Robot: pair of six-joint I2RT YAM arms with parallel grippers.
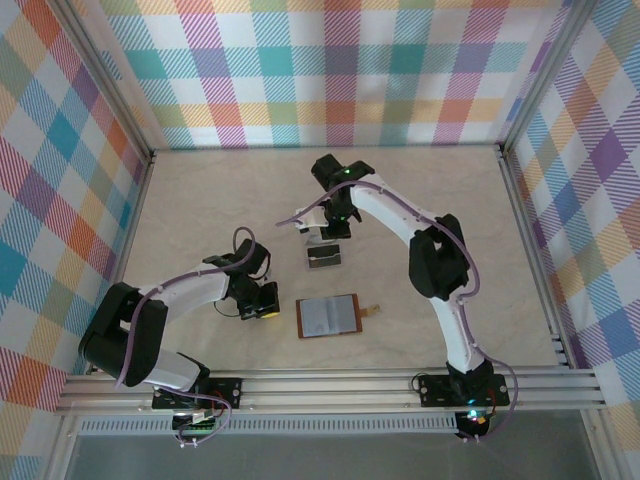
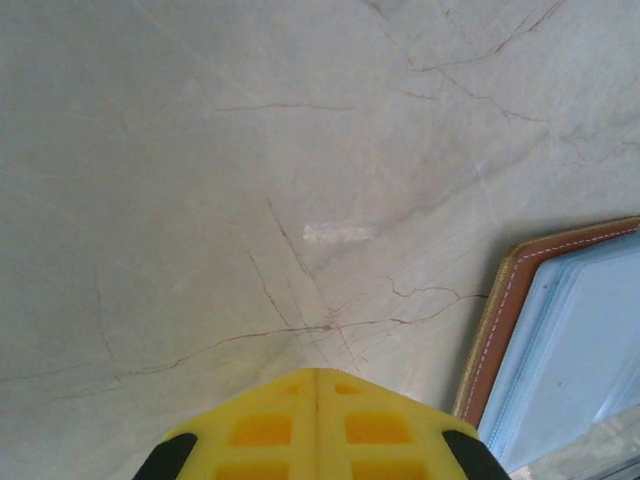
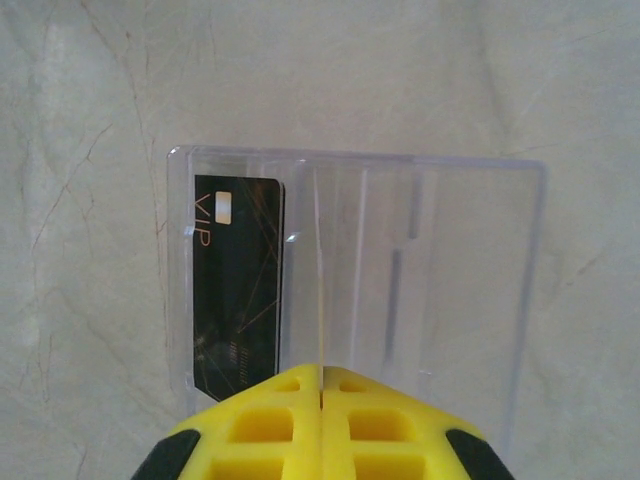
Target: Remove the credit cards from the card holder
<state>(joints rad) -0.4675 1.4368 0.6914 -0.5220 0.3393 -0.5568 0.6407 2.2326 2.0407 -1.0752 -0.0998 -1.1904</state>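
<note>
Two tools, top view: left tool (image 1: 262, 303) shut, empty, just left of one open card holder (image 1: 328, 317); right tool (image 1: 336, 235) higher, over one dark credit card (image 1: 325, 262).
Left wrist: fingers together; holder's corner lower right.
Right wrist: fingers together over clear sleeve (image 3: 450, 280); card inside, left.

Bright even light, soft shadows, small glare patch on the tabletop (image 2: 338, 232)

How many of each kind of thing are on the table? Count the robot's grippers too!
brown card holder: 1, lying open
clear plastic sleeve: 1
black credit card: 1 that I can make out, inside the sleeve
grippers: 2, the left gripper and the right gripper, both shut
Total: 5
</note>
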